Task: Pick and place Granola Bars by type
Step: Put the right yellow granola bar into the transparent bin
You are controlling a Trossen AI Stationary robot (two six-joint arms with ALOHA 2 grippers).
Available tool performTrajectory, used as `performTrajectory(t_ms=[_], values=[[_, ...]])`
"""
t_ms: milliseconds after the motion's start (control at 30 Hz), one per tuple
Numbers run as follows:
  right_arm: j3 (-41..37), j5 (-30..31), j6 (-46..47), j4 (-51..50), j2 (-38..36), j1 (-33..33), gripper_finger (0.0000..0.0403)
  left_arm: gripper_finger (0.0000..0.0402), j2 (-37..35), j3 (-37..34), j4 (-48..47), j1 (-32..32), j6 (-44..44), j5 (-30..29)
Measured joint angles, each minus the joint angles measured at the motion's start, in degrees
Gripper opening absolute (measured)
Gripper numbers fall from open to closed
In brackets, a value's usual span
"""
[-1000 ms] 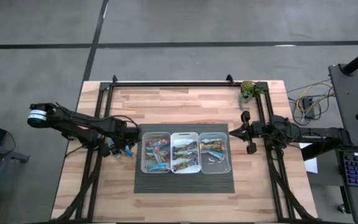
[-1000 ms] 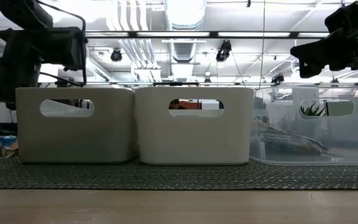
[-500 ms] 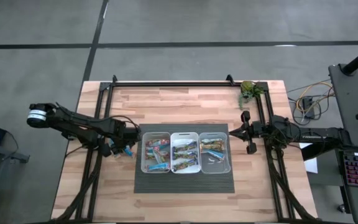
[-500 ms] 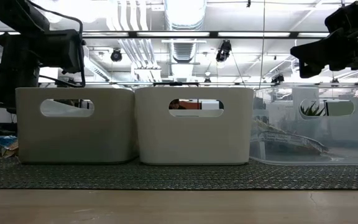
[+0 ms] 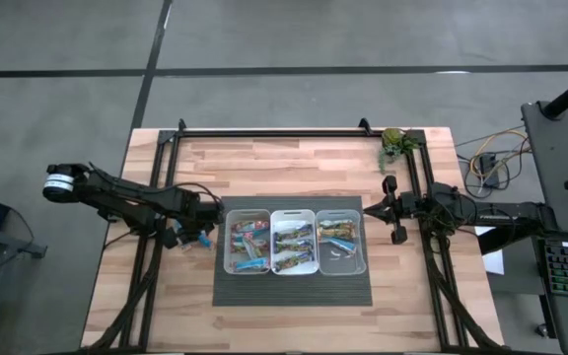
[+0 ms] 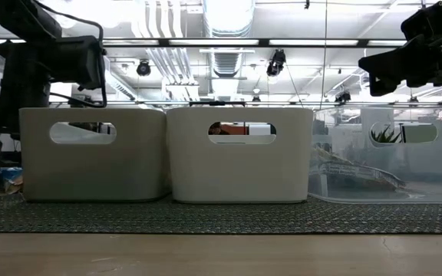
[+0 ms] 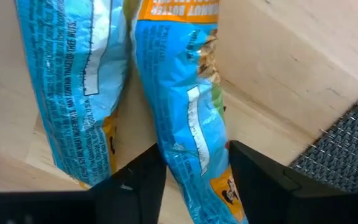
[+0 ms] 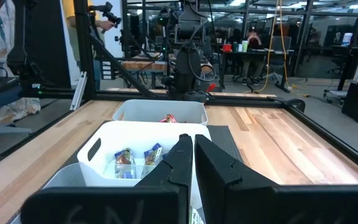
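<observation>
Wooden slats of the counter (image 5: 294, 168) carry a dark mat (image 5: 294, 288) with three bins side by side: the left bin (image 5: 248, 264), the middle bin (image 5: 294, 264) and the right bin (image 5: 341, 264). From above, the left and middle bins look well filled with granola bars (image 5: 248, 237), while the right one holds only a few, so the sorting seems well along.

What is left lies on the bare wood just beside the mat's left edge: two blue-wrapped bars side by side. The left pincer (image 7: 192, 168) is down over them, its fingers (image 7: 132, 183) standing apart on either side of the nearer blue bar (image 7: 188, 109); they straddle the wrapper but whether they already press on it I cannot tell. The second blue bar (image 7: 73, 87) lies just beside, outside the fingers.

Off the right end of the bins, the right pincer (image 8: 191, 158) hangs above the counter, closed and holding nothing, facing along the row.

By my judgement, these two bars still have to go into their bin.
</observation>
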Motion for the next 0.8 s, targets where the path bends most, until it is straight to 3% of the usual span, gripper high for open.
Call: performTrajectory(t_ms=[433, 800], values=[[0.00, 0.00, -0.02, 0.02, 0.00, 0.02, 0.0009, 0.0061, 0.04, 0.21, 1.38, 0.02, 0.66, 0.59], [0.00, 0.00, -0.02, 0.00, 0.00, 0.02, 0.0009, 0.0047, 0.04, 0.27, 1.27, 0.02, 1.86, 0.64]])
